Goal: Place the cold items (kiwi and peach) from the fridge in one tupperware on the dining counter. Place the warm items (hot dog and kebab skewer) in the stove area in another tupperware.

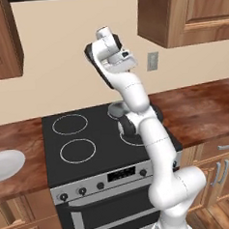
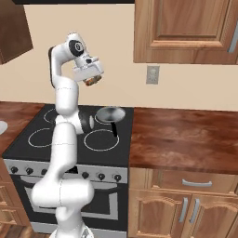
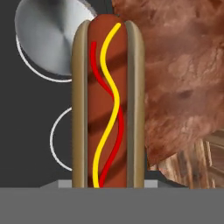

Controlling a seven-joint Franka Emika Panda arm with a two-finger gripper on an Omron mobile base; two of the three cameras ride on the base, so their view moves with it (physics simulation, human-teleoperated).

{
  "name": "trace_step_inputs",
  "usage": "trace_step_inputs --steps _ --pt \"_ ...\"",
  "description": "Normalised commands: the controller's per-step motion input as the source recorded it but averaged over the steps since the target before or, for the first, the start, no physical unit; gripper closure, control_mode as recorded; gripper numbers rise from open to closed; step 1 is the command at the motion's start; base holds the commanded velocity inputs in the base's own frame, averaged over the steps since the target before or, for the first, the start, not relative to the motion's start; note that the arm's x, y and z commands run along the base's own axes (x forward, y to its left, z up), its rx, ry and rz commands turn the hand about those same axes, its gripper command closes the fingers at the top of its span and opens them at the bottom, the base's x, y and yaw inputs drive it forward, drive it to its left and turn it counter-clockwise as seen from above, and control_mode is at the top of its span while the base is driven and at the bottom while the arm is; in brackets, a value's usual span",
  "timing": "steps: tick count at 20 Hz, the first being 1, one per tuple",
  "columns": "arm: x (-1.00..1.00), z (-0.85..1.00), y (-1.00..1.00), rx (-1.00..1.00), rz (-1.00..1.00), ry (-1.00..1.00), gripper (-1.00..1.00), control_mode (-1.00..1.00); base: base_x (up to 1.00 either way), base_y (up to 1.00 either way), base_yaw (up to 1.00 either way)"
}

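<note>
Left base view: the gripper [image 1: 124, 57] hangs high over the stove area [image 1: 89, 137]; a swing could drop its load.

Right base view: the hot dog [image 2: 92, 80] sits clamped in the part-closed jaws, above the pan [image 2: 110, 114].

Hand view: the hot dog [image 3: 108, 105] fills the grip lengthwise; a loose hold risks it sliding out.

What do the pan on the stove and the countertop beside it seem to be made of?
Pan: likely brushed steel; grey, with a radial sheen in the hand view. Countertop: reddish-brown polished wood by its mottled grain and soft gloss, though a veneer is possible.
</note>
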Motion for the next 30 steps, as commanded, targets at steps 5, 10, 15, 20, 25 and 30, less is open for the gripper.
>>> trace_step_inputs --steps 5,10,15,20,25,30 --pt "-1.0 0.0 -0.03 0.0 0.0 0.65 1.0 -1.0 0.0 0.0 0.0" --pt "-1.0 0.08 -0.02 0.0 0.0 0.75 1.0 -1.0 0.0 0.0 0.0" --pt "-1.0 0.03 -0.05 0.0 0.05 0.92 1.0 -1.0 0.0 0.0 0.0" --pt "-1.0 0.0 -0.03 0.05 0.24 0.24 1.0 -1.0 0.0 0.0 0.0" --pt "-0.98 0.01 -0.02 0.16 0.21 -0.87 1.0 -1.0 0.0 0.0 0.0" --pt "-0.6 -0.01 -0.39 0.32 0.11 -1.0 1.0 -1.0 0.0 0.0 0.0"
